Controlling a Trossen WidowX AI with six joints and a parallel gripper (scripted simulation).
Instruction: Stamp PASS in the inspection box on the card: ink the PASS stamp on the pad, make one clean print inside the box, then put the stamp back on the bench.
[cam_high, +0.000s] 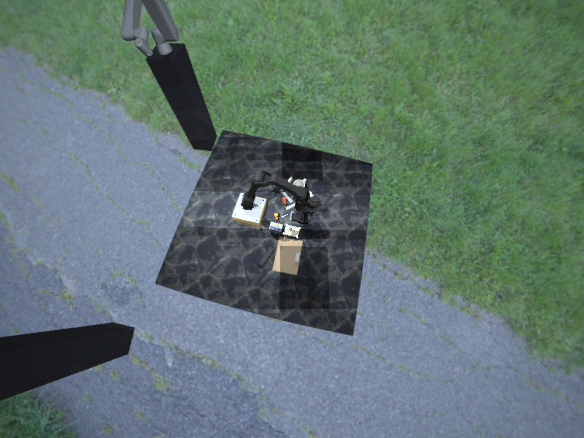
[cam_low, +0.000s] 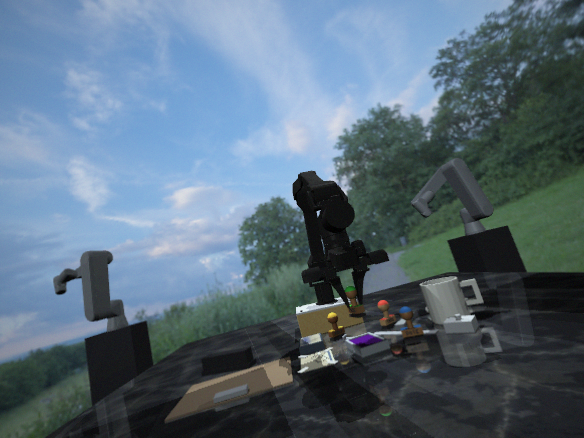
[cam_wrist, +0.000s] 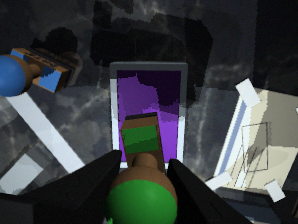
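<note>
My gripper (cam_low: 353, 303) (cam_wrist: 144, 162) is shut on the green-knobbed stamp (cam_low: 350, 290) (cam_wrist: 142, 200) and holds it upright in the air. In the wrist view the stamp's block overlaps the near half of the open purple ink pad (cam_low: 366, 340) (cam_wrist: 132, 92); a gap below the block shows in the exterior view. The stamp's printing face is hidden. The cream card (cam_high: 292, 230) (cam_low: 317, 361) (cam_wrist: 287, 130) lies beside the pad, held by white corner pieces. Its thin box outline (cam_wrist: 243, 145) shows in the wrist view; shadow lines cross it and no print is discernible.
A blue-knobbed stamp (cam_low: 406, 314) (cam_wrist: 11, 75), red-knobbed stamp (cam_low: 383, 306) and yellow-knobbed stamp (cam_high: 276, 216) (cam_low: 333, 319) stand around the pad. The pad lid (cam_high: 275, 226) lies beside the card. A mug (cam_low: 442, 301), white strips (cam_wrist: 47, 132) and a tan board (cam_high: 287, 259) are nearby.
</note>
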